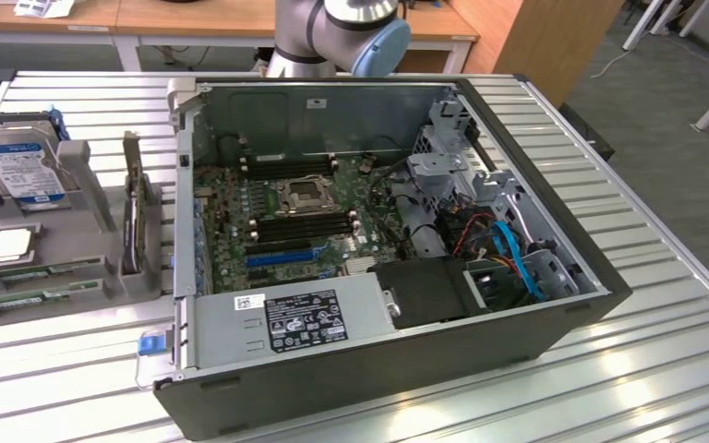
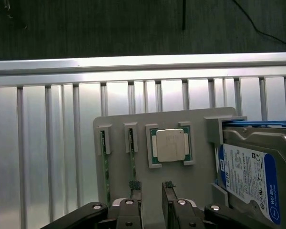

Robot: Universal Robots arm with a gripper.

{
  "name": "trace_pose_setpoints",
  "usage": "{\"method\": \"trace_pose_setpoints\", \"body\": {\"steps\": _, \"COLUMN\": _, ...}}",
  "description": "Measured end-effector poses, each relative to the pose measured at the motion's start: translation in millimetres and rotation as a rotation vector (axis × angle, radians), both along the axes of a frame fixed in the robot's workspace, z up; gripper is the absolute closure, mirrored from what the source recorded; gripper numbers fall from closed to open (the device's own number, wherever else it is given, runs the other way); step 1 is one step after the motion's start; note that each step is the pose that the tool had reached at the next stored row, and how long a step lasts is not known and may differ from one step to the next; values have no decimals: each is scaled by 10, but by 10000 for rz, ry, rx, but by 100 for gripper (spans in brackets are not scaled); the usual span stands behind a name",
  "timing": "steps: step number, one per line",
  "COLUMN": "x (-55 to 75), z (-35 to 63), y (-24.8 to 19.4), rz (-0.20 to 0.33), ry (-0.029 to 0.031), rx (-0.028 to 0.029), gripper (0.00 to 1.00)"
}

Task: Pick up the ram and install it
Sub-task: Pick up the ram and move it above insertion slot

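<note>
Beside the ram [image 2: 132, 160], processor chip [image 2: 170, 144]

Two ram sticks [image 2: 132, 155] in the holder [image 2: 124, 120], beside the processor [image 2: 170, 144]

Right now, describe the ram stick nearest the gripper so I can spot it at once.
Find the grey tray on the slatted metal table, beside the blue-labelled hard drive. Two thin green sticks sit in slots there; the ram is the one next to the square silver chip, not the outer stick.

Slatted metal table [image 1: 650, 369], open computer case [image 1: 391, 392], grey holder [image 1: 84, 189]
</note>
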State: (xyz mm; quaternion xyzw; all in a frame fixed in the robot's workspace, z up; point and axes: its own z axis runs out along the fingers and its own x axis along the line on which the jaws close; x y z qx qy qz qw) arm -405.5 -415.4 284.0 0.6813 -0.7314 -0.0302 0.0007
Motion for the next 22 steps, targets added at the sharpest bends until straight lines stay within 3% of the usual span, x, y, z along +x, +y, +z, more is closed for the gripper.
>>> {"method": "trace_pose_setpoints", "body": {"steps": 16, "x": 0, "z": -179, "y": 0, "rz": 0, "ry": 1, "rx": 1, "gripper": 69}}
{"method": "trace_pose_setpoints", "body": {"steps": 22, "x": 0, "z": -191, "y": 0, "rz": 0, "ry": 1, "rx": 1, "gripper": 69}}
